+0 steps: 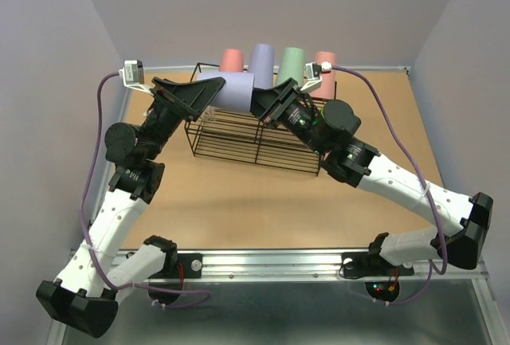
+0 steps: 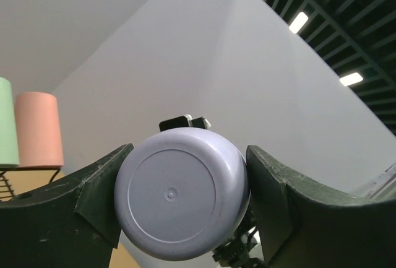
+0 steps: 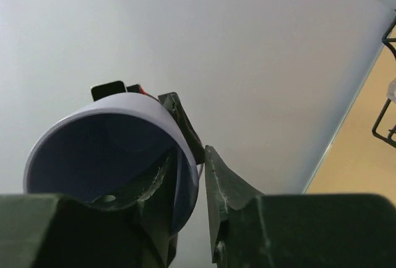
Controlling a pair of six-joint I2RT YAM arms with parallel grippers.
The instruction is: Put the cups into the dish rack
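The rack (image 1: 255, 144) stands on the desk (image 1: 382, 138), towards its far side. Four cups stand upside down in a row along the rack's far edge: a pink cup (image 1: 232, 60), a purple cup (image 1: 262, 60), a green cup (image 1: 292, 61) and a second pink cup (image 1: 325, 68), which is partly hidden by the right arm's camera. Something small and clear lies on the rack's near left (image 1: 209, 114), too blurred to name.

A lavender cup (image 1: 227, 90) hangs on its side above the rack's left half, between the two arms. The left end effector (image 2: 185, 187) stands wide, its fingers pressed against both sides of the cup's closed base. The right end effector (image 3: 193, 169) stands narrow across the open rim, one finger inside and the other just outside, with a sliver of gap at the wall. The cup is empty.
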